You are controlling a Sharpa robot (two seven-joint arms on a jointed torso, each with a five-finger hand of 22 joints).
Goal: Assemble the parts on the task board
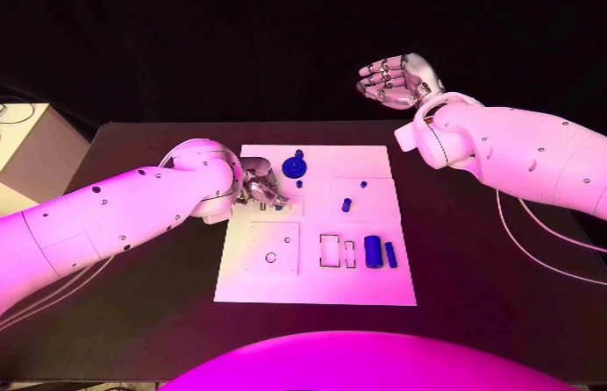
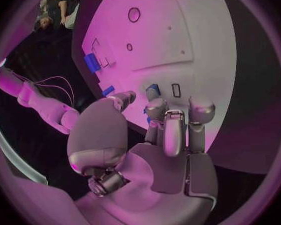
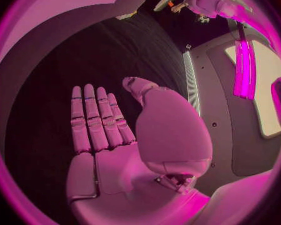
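Observation:
The white task board point(image 1: 317, 277) lies mid-table. My left hand point(image 1: 260, 186) hovers low over its far left part, fingers curled down. In the left wrist view a small blue part point(image 2: 152, 90) sits right at the fingertips point(image 2: 157, 106) beside a small slot point(image 2: 176, 90); whether it is gripped is hidden. A round blue part point(image 1: 295, 165) lies just past the hand. Small blue parts point(image 1: 346, 204) stand mid-board, and two blue blocks point(image 1: 374, 249) lie beside empty slots point(image 1: 330, 249). My right hand point(image 1: 395, 80) is raised beyond the board's far right corner, fingers point(image 3: 93, 117) straight, holding nothing.
The black table point(image 1: 468, 268) surrounds the board. A pale box point(image 1: 32, 145) stands off the table's left edge. A round hole point(image 1: 269, 257) and a smaller one point(image 1: 289, 240) mark the board's near left panel.

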